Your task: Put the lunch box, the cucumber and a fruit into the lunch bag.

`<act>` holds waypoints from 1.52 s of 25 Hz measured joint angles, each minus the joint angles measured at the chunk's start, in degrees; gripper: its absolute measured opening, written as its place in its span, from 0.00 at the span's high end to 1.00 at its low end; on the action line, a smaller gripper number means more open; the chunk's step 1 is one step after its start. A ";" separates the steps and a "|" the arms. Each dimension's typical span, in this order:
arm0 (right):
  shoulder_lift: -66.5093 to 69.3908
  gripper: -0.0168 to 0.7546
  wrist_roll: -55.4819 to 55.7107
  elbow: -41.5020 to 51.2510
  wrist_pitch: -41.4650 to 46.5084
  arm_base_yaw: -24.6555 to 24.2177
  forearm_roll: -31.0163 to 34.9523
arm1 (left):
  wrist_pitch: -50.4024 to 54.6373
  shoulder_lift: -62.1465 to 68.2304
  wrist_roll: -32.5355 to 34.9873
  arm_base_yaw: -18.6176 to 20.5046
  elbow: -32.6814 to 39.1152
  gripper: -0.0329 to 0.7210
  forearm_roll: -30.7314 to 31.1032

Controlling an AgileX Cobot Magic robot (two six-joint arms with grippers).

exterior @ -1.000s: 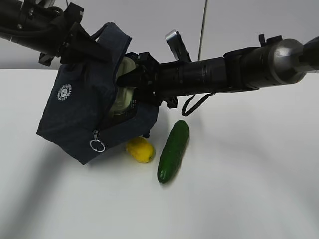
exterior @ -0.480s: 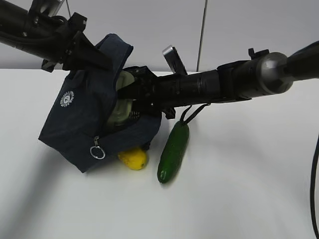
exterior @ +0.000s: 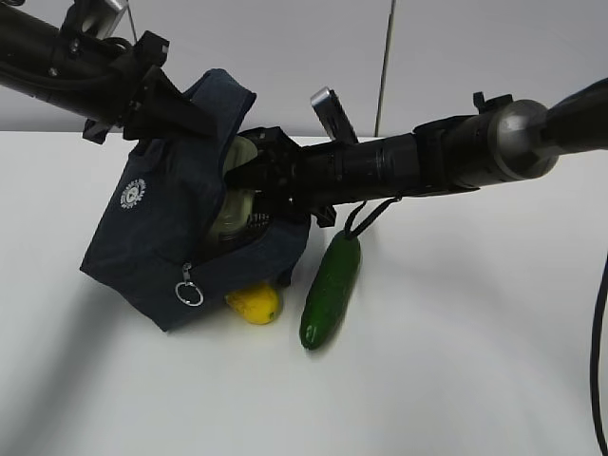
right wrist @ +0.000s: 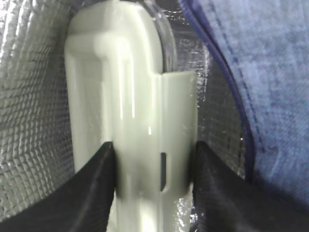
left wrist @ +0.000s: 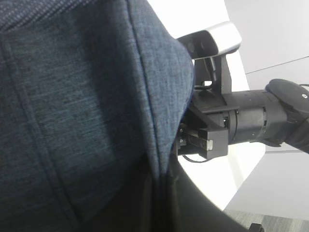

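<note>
The navy lunch bag (exterior: 157, 233) hangs tilted, its open mouth facing right. My left gripper (exterior: 157, 100) is shut on its top edge; in the left wrist view the bag's fabric (left wrist: 72, 121) fills the left half of the frame and runs between the dark jaws of the left gripper (left wrist: 161, 193). My right gripper (exterior: 249, 176) reaches into the mouth, shut on the lunch box (exterior: 237, 190). In the right wrist view my right gripper (right wrist: 154, 169) clamps the sage-green lid (right wrist: 130, 111) between black fingers (right wrist: 91, 193). The yellow fruit (exterior: 255, 304) lies partly under the bag. The cucumber (exterior: 331, 290) lies beside it on the table.
Silver quilted lining (right wrist: 34, 121) surrounds the lunch box inside the bag. The zipper's ring pull (exterior: 189, 294) hangs at the bag's lower front. A black strap (exterior: 366, 220) dangles from my right arm above the cucumber. The white table (exterior: 475, 361) stretches to the right and front.
The right gripper has pushed the lunch box further into the bag. The bag has shifted and now covers part of the yellow fruit. The cucumber has not moved.
</note>
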 joint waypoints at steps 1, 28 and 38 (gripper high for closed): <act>0.00 0.52 0.00 0.00 0.00 0.00 -0.12 | -0.05 0.03 0.00 0.00 0.00 0.96 0.00; 0.00 0.48 3.24 -0.08 -0.92 0.00 -4.65 | 0.05 0.03 0.00 0.00 0.00 0.96 -0.14; 0.00 0.44 4.65 -0.34 -0.04 0.00 -4.84 | 0.14 0.12 0.00 0.00 0.00 0.96 -0.63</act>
